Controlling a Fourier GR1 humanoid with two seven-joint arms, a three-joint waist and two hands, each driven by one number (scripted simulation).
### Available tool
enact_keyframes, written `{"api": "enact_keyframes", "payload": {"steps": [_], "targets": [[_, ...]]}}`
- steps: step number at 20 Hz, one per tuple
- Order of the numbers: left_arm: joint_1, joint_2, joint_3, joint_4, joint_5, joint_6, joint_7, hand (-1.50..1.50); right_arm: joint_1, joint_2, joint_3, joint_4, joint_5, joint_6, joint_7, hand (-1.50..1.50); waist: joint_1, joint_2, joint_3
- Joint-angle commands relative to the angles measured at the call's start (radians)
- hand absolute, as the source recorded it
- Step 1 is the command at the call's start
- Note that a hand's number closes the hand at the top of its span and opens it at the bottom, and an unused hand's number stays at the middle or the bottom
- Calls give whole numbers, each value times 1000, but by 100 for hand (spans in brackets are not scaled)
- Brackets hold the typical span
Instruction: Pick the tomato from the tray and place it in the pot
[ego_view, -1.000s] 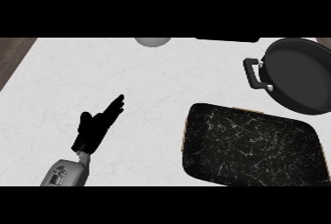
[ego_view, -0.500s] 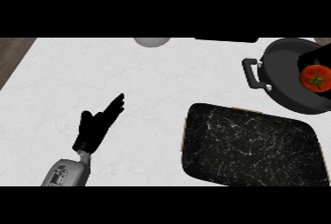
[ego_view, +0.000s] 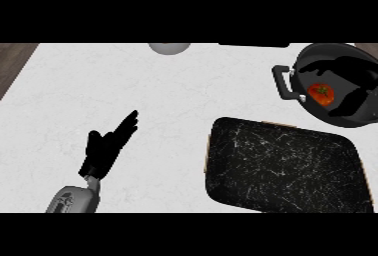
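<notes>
The tomato lies inside the pot, on its dark floor toward the side with the handle, and nothing touches it. The pot stands at the far right corner of the desk, partly cut by the right edge of the view. Just near of it, along the right edge of the desk, lies the tray, a dark marbled slab with rounded corners and bare of any load. The left hand rests over the near left part of the desk, well apart from tray and pot, its fingers straight and spread, holding nothing, pointing toward the far right. The right hand shows over the pot, open. A small grey round thing sits at the far edge of the desk, half cut off.
</notes>
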Motion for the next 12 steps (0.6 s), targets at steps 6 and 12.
{"api": "enact_keyframes", "payload": {"steps": [6, 12], "targets": [[38, 4, 3, 4, 1, -9, -26, 0, -108, -13, -342, 88, -347, 267, -35, -150, -10, -4, -1], [24, -8, -10, -21, -13, 2, -11, 0, -143, -118, -493, 149, -493, 281, 94, -150, 6, 6, 0]]}}
